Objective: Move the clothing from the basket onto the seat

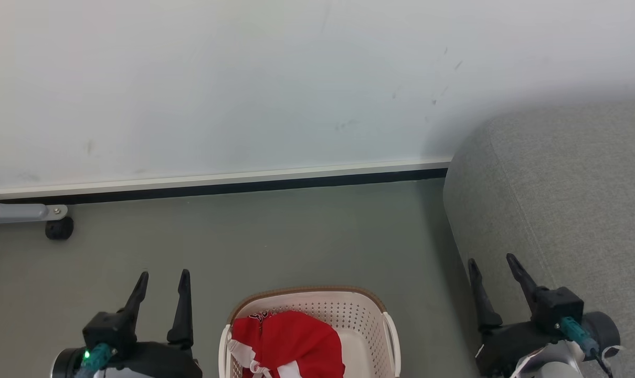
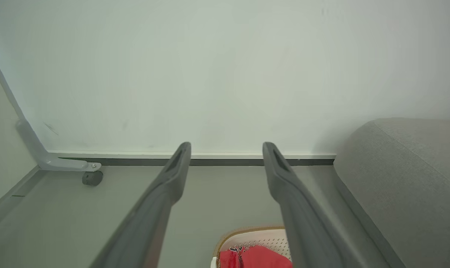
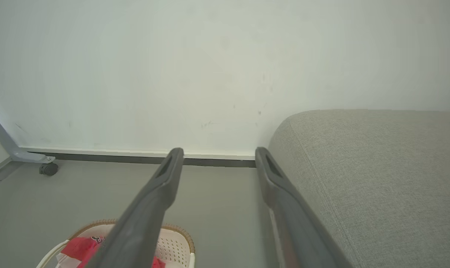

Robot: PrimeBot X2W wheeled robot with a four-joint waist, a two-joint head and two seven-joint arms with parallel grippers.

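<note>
Red clothing (image 1: 291, 341) sits in basket (image 1: 359, 315) on floor (image 1: 296, 236), between the arms. Left pincer (image 1: 165, 273) and right pincer (image 1: 490, 259) both spread apart, nothing held. Seat (image 1: 559, 199) right of basket, against wall (image 1: 244, 79).

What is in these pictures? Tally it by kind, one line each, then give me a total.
garment: 1
basket: 1
seat: 1
grippers: 2, left gripper and right gripper
caster: 1
Total: 6
</note>
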